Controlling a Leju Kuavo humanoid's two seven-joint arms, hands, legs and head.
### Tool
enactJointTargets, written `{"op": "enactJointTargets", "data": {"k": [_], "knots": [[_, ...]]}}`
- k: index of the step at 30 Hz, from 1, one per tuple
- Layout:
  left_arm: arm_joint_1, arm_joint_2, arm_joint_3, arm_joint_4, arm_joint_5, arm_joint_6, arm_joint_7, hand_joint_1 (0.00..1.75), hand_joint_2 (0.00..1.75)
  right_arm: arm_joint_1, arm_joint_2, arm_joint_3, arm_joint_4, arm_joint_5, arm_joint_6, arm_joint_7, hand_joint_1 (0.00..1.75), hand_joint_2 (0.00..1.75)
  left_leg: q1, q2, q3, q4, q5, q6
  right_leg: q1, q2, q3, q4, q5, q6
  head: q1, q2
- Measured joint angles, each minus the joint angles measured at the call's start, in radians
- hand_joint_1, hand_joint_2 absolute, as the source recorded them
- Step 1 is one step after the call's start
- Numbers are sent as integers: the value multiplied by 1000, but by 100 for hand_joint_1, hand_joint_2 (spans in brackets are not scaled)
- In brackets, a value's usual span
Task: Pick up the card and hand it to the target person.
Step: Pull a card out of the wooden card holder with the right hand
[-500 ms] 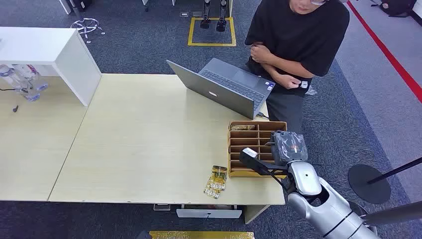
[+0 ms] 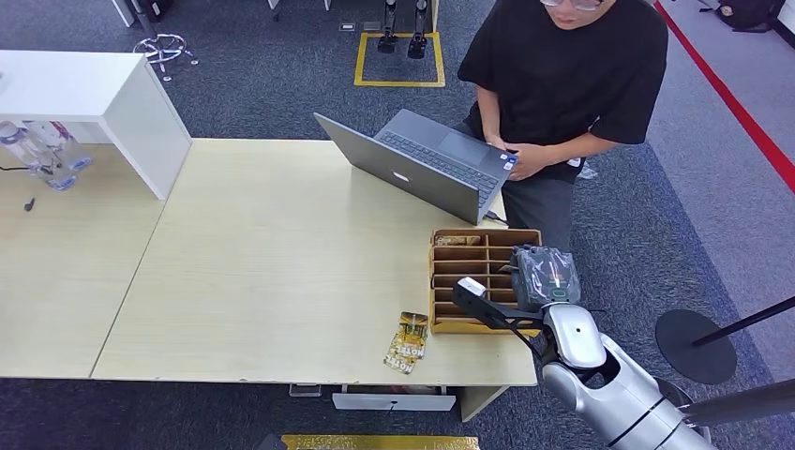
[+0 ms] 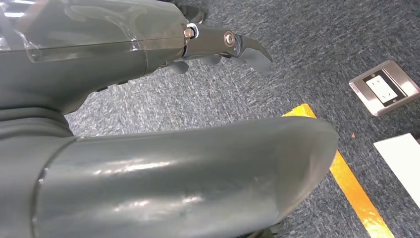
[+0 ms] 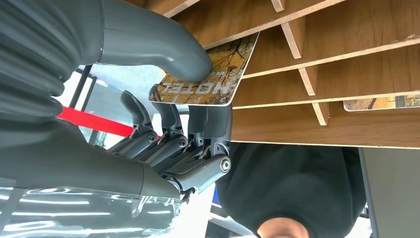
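Two desks (image 2: 272, 272) side by side, person (image 2: 562, 75) standing at far right behind laptop (image 2: 422, 169). Wooden organizer (image 2: 469, 281) at near right edge, right hand (image 2: 544, 277) over it, thumb and fingers (image 4: 198, 124) pinching card (image 4: 208, 82) at a slot. More cards (image 2: 407, 342) lying just left. Left hand (image 3: 148, 124) over carpet, fingers loosely apart, holding nothing.

A silver, rounded right arm (image 2: 609, 384) with dark joint seams ends in a grey right robot hand (image 2: 544, 277) under clear plastic wrap. Its thick thumb is grey; darker fingers (image 4: 168, 129) show silver pivot screws.
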Motion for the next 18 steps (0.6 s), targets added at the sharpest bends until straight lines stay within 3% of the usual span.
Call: {"op": "enactJointTargets", "data": {"k": [8, 18], "knots": [[0, 0, -6, 0, 0, 0, 0, 0, 0, -2, -4, -6, -26, 23, -22, 11, 144, 175, 0, 0, 0, 0, 0, 0, 0, 0, 0, 0, 0, 0, 0, 0], [0, 0, -6, 0, 0, 2, -2, 0, 0, -34, -36, -47, -212, 106, 3, 28, 132, 175, 0, 0, 0, 0, 0, 0, 0, 0, 0, 0, 0, 0, 0, 0]]}}
